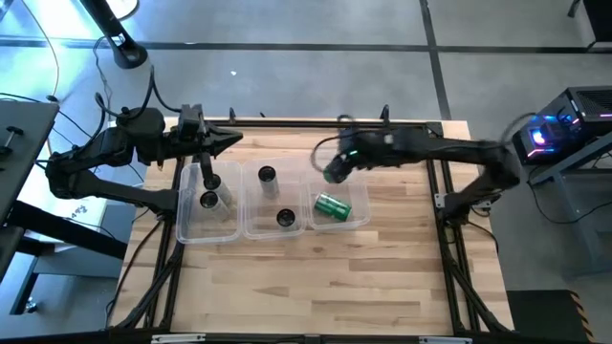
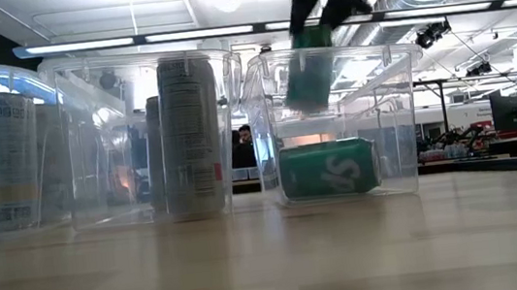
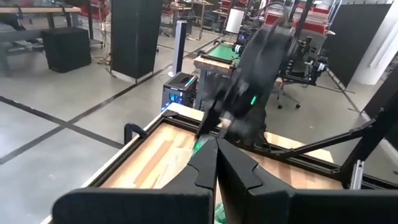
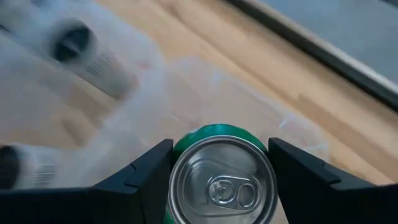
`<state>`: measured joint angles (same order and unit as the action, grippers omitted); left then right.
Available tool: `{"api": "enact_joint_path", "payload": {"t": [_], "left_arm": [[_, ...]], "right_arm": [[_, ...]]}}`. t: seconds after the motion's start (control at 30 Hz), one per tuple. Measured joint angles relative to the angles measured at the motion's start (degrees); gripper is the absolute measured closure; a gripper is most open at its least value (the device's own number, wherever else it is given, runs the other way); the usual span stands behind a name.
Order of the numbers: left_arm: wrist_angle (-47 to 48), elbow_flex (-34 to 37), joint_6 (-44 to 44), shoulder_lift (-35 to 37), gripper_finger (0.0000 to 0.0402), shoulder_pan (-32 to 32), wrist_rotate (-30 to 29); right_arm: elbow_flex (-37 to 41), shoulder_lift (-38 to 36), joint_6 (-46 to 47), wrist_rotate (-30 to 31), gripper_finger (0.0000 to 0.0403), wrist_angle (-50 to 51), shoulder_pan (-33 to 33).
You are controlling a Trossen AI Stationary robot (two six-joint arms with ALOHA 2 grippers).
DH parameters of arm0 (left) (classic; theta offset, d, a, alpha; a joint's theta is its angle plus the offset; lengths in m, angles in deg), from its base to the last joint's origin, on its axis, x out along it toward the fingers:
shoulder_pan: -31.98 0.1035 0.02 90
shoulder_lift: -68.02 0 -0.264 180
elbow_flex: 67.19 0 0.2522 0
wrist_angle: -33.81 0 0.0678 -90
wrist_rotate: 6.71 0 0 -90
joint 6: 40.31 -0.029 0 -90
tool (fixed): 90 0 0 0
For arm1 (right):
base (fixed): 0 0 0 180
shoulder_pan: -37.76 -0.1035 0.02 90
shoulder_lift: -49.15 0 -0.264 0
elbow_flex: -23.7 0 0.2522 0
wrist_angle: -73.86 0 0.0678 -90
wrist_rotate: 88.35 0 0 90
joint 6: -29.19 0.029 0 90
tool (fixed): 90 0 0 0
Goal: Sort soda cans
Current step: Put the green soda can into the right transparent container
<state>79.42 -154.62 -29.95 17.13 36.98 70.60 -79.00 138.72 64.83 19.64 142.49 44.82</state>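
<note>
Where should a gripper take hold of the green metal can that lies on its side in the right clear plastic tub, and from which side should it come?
Probably around the middle of the green metal soda can lying on its side, coming straight down from above. Its round wall faces up, and the walls of the right clear plastic tub block a level approach. The right gripper is holding the other green can.

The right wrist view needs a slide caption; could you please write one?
Right gripper holding an upright green metal soda can above a clear plastic tub.

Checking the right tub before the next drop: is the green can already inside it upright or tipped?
Tipped. The green can lies on its side in the right tub, label sideways.
</note>
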Motion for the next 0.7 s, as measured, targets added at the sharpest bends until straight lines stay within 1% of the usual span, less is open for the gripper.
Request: {"api": "enact_joint_path", "payload": {"t": [0.13, 0.17, 0.23, 0.3, 0.4, 0.43, 0.47, 0.5, 0.53, 0.6, 0.7], "left_arm": [[-0.1, 0.0, -1.0, -0.2, 0.0402, 0.0, -1.1], [0.0, 0.0, -1.4, -0.2, 0.0402, 0.2, -1.5], [-0.1, 0.0, -1.6, -0.4, 0.0402, 0.7, -1.8], [-0.8, 0.0, -1.6, -0.7, 0.0401, 1.4, -2.0], [-2.6, 0.0, -1.6, -1.3, 0.0401, 2.2, -2.0], [-3.1, 0.0, -1.6, -1.4, 0.0402, 2.2, -2.0], [-3.1, 0.0, -1.6, -1.6, 0.0402, 2.2, -1.9], [-3.3, 0.0, -1.6, -1.9, 0.0402, 2.2, -1.9], [-3.6, 0.0, -1.6, -2.1, 0.0401, 2.2, -1.5], [-3.4, 0.0, -1.3, -2.6, 0.0402, 2.2, -0.6], [-3.4, 0.0, -0.1, -3.2, 0.0401, 2.2, 1.0]], "right_arm": [[0.0, -8.7, 0.2, 0.2, 0.0185, -1.4, 0.0], [-0.1, -10.6, 0.3, 1.0, 0.0185, -1.4, 0.3], [-0.3, -13.3, 0.4, 4.6, 0.0185, 0.1, 1.3], [-0.4, -14.4, 1.4, 9.1, 0.0186, 5.3, 3.6], [-0.1, -13.1, 1.7, 12.3, 0.0192, 13.3, 8.6], [-0.1, -12.3, 1.9, 12.7, 0.0228, 14.4, 10.4], [-0.2, -11.2, 1.4, 12.9, 0.0295, 15.6, 12.3], [-0.2, -9.9, 0.1, 12.3, 0.0351, 16.8, 14.1], [-0.2, -8.3, -1.4, 11.3, 0.0381, 17.2, 15.9], [-0.2, -4.4, -4.4, 9.9, 0.0402, 16.9, 18.4], [-0.2, 1.4, -9.6, 8.0, 0.0399, 14.0, 20.7]]}}
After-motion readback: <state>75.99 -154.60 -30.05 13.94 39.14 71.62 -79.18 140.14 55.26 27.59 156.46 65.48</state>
